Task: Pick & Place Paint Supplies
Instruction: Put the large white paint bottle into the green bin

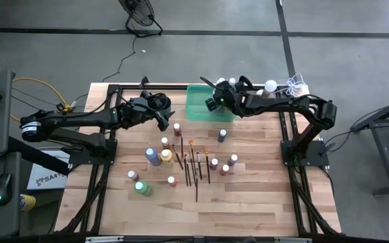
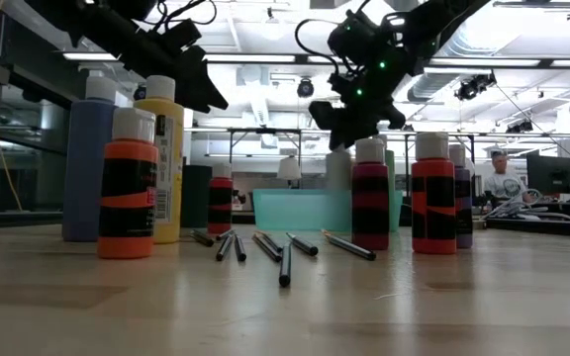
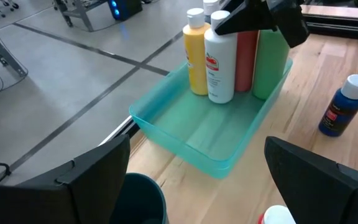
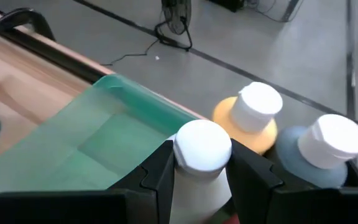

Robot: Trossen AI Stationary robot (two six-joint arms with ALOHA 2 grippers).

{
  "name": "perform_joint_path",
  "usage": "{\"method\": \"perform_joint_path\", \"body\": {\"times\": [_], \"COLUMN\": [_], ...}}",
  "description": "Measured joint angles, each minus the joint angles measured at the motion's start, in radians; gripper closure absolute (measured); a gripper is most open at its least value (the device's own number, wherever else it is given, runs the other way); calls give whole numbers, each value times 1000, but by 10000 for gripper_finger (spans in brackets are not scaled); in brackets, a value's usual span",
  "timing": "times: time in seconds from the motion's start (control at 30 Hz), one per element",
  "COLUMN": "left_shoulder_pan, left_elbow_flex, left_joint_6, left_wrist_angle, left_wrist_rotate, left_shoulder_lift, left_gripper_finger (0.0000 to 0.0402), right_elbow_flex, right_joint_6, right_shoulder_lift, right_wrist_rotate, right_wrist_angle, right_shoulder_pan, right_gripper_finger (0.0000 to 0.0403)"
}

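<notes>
Right gripper (image 4: 199,171): over the green tray (image 3: 185,134), squeezing the white bottle (image 4: 199,163) by its neck.
Left gripper (image 1: 162,120): beside the tray, fingers wide apart, holding nothing.

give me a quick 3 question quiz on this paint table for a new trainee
1. True or false: the right gripper is closed on a white bottle over the green tray.
2. Which bottle stands alone on the wood beside the tray? A) blue bottle B) pink C) black
3. Fill in: the brushes lie on the ____, not in the tray.

Key: 1 true; 2 A; 3 table. The left gripper hangs open near the tray.
</notes>
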Motion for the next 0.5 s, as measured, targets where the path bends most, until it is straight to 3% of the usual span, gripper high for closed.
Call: {"method": "perform_joint_path", "body": {"times": [0.5], "left_shoulder_pan": [0], "left_elbow_flex": [0], "left_joint_6": [-1], "left_wrist_angle": [-1], "left_wrist_rotate": [12], "left_shoulder_lift": [0], "left_gripper_finger": [36], "right_elbow_flex": [-5], "right_joint_6": [40], "right_shoulder_lift": [0], "right_wrist_rotate": [5], "right_wrist_angle": [1], "right_shoulder_pan": [-31], "right_gripper_finger": [289]}}
